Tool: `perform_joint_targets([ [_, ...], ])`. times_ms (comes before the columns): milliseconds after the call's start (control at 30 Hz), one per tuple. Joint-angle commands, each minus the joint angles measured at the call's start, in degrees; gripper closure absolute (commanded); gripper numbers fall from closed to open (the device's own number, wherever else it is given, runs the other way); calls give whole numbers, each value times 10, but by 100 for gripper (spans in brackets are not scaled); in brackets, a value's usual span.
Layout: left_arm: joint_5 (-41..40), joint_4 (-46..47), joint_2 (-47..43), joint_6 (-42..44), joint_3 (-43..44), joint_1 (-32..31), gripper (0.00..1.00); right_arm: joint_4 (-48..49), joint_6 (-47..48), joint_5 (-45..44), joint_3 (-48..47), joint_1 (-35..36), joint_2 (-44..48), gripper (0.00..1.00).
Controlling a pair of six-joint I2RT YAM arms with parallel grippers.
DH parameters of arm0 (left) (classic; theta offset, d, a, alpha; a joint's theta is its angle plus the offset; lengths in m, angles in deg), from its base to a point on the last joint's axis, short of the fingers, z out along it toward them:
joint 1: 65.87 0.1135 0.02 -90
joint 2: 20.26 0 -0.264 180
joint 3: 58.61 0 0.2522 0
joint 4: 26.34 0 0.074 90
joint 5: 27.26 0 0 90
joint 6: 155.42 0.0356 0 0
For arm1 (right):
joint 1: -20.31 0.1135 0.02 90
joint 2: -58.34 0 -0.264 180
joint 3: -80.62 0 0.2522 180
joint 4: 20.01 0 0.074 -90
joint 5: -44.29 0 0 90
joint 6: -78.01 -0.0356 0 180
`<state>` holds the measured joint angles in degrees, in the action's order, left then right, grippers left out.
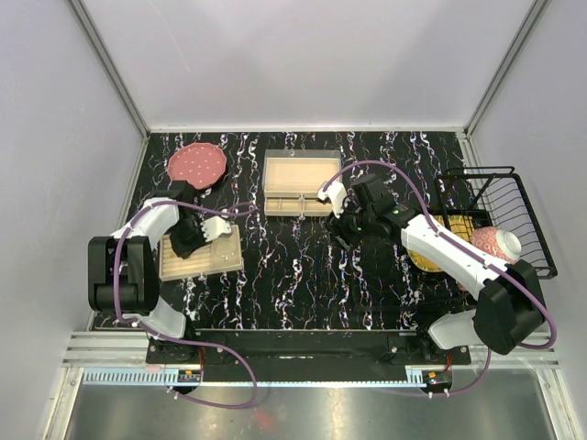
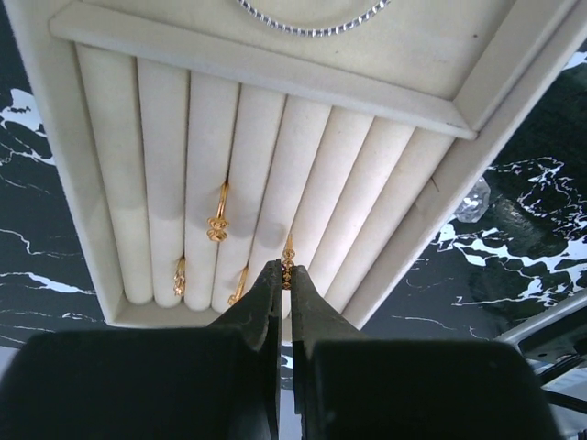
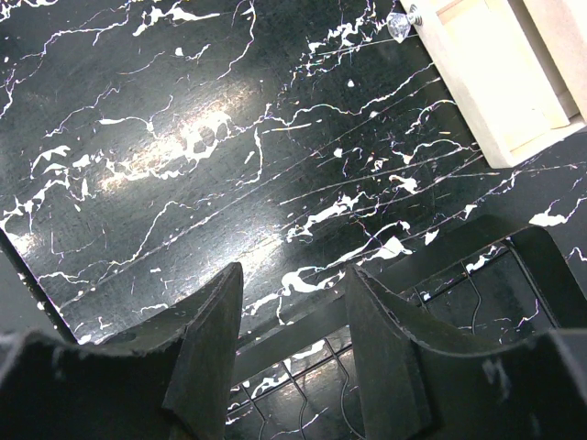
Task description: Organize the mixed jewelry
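In the left wrist view my left gripper (image 2: 285, 268) is shut on a small gold ring (image 2: 288, 255), right over a slot between the padded rolls of the beige tray (image 2: 87, 229). Three more gold rings (image 2: 218, 220) stand in slots to its left. A silvery chain (image 2: 312, 27) lies in the tray's far compartment. From above, the left gripper (image 1: 191, 243) hangs over that tray (image 1: 229, 261). My right gripper (image 3: 293, 275) is open and holds nothing, low over the black tabletop near the wooden box (image 1: 301, 181).
A pink plate (image 1: 197, 163) lies at the back left and a black wire basket (image 1: 500, 220) at the right edge. A clear bead (image 2: 472, 202) rests beside the tray. A black wire grid (image 3: 303, 394) shows under the right fingers; the box corner (image 3: 500, 82) is near.
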<state>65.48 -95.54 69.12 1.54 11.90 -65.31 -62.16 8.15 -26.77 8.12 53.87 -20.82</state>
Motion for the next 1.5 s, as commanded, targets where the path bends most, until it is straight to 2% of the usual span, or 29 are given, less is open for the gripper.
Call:
perform_joint_targets([
  [0,-1,14,8,-9,15,-3,100,4,6,-4,-23,-3,0,46],
  [533,-5,24,25,-15,13,-21,100,2,9,-2,-23,-3,-5,46],
  [1300,-21,75,47,-16,-43,-23,100,0,7,-5,-25,-3,-11,46],
  [1467,-20,82,40,-24,-45,-23,91,-2,5,-6,-27,-3,-12,46],
])
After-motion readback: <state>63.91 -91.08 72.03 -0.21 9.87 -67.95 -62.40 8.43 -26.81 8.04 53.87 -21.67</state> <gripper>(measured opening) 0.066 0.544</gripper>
